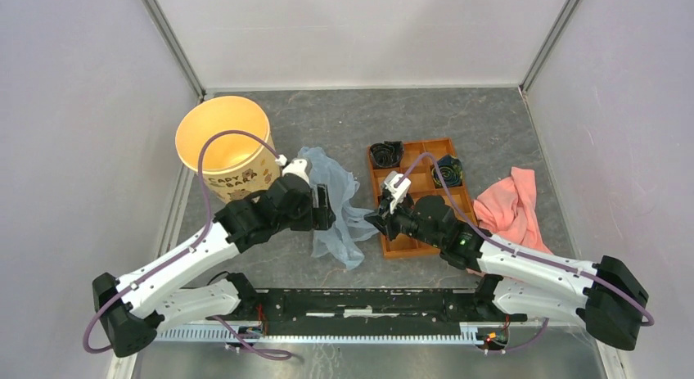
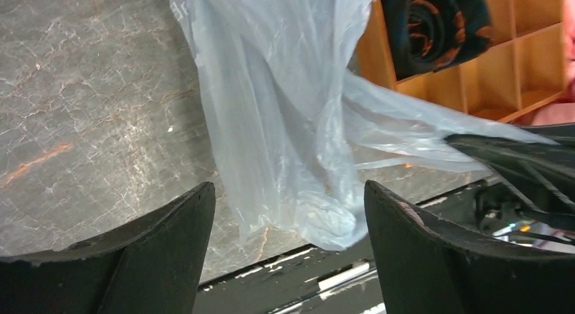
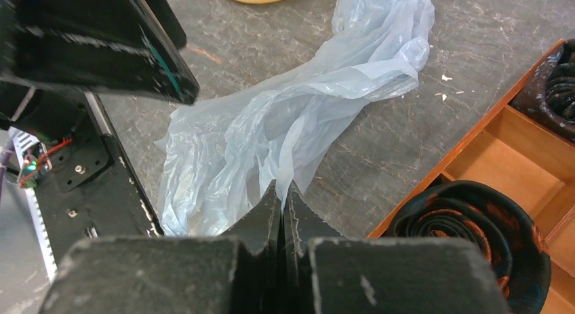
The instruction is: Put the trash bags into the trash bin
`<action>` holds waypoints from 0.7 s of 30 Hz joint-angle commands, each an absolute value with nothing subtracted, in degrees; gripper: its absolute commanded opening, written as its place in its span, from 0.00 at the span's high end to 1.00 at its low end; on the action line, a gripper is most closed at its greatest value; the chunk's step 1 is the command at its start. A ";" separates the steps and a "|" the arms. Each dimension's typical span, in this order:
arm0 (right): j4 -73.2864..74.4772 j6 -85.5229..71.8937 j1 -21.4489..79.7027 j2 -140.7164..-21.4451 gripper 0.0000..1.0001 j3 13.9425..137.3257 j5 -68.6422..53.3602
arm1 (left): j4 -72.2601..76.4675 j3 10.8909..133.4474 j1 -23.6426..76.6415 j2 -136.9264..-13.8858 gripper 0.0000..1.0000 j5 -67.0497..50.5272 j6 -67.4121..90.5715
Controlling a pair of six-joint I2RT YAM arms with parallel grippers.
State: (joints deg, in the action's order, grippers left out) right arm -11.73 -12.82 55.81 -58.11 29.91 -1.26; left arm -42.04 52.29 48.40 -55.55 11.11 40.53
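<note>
The bag [image 1: 340, 182] lies crumpled on the grey worktop [image 1: 327, 121], stretched from about 12 to 6 o'clock in the top view. None of it is in the bin [image 1: 237, 178]. The bin stands upright at the worktop's 10 o'clock, open side up, with the bag's upper end near it on its 4 o'clock side but apart from it.

The left fingers [image 2: 169, 246] are spread wide. In the left wrist view a fold of the bag [image 2: 271, 124] sits in the gap between them, but neither finger presses on it. They come at the bag from its 9 o'clock side.

The right fingers [image 3: 271, 216] are pressed together with no gap. A thin edge of the bag [image 3: 271, 124] runs into the seam between them, so they have the plastic pinched. From the left wrist, a strip of the bag is pulled taut toward 3 o'clock, where these fingers hold it.

An orange tray [image 1: 419, 155] lies at the bag's 3 o'clock. One dark roll [image 1: 386, 154] is in its 11 o'clock corner compartment and another [image 1: 448, 170] is in a compartment on its 2 o'clock side. A pink cloth [image 1: 511, 203] is bunched on the worktop at the tray's 3 o'clock, against its edge.
</note>
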 commanded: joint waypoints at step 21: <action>-9.48 -13.02 55.82 -56.27 0.92 28.97 0.17 | -30.33 43.16 50.71 -61.24 0.88 23.50 44.72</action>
